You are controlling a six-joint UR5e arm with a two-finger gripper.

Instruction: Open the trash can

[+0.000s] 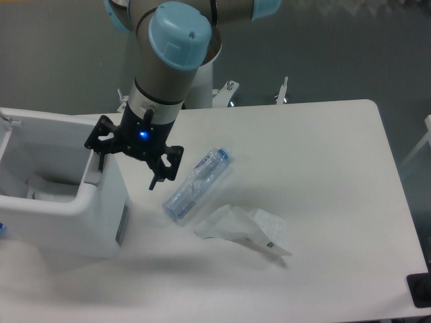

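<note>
Camera view from above: the trash can (pixel 60 202) sits at the left edge of the white worktop (pixel 323 175), its top open so the hollow inside shows. Over the can's right rim hangs the end effector (pixel 129 172), fingers spread apart and holding nothing. To its right lie a clear plastic bottle (pixel 197 184) and, nearer, a crumpled white wrapper (pixel 242 229).

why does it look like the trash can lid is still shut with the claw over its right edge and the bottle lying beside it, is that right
Not quite. The camera view shows the trash can open, its inside visible. The claw is over its right edge and the bottle lies beside it.
</note>
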